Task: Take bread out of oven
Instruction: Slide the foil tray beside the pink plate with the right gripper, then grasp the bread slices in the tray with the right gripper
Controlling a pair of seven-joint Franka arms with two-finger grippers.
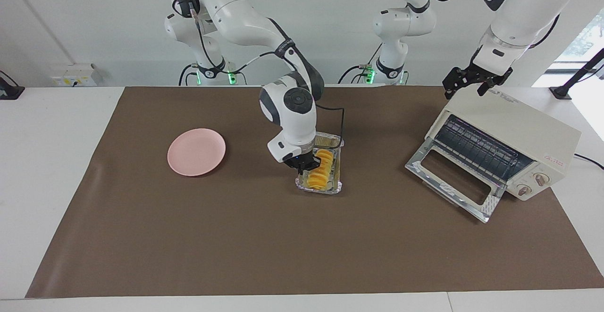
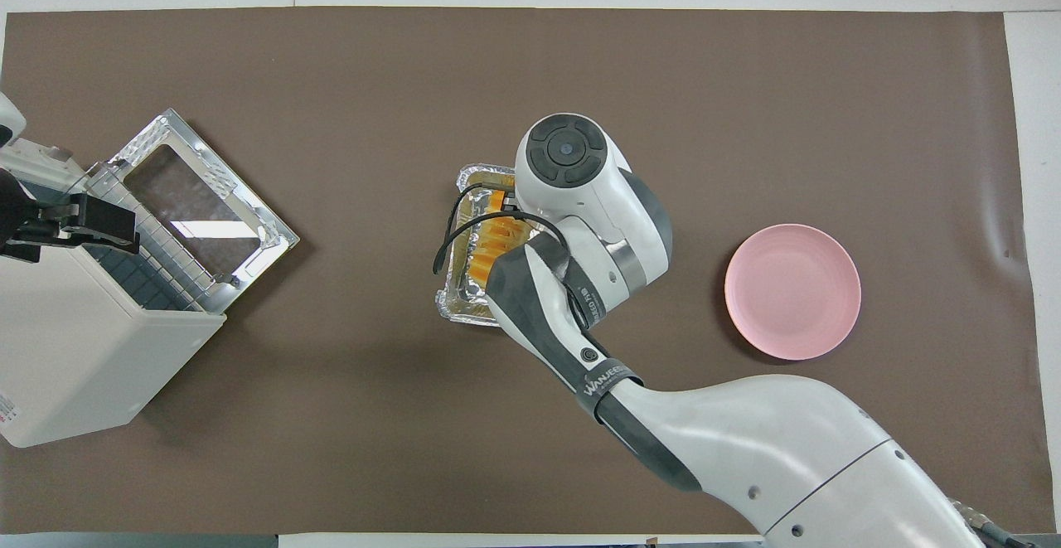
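The right gripper (image 1: 307,163) is clamped on the rim of the silver foil tray (image 1: 336,185) of ridged golden-yellow bread mid-tabletop; the left gripper (image 1: 468,81), fingers spread, hovers over the cream-white toaster oven (image 1: 519,128).

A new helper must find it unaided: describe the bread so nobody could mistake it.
Start at the cream-white oven with its door dropped open, then look along the brown mat toward the pink plate. Between them sits a silver foil tray; the bread in it, beside the right gripper, is the only ridged golden-yellow thing.
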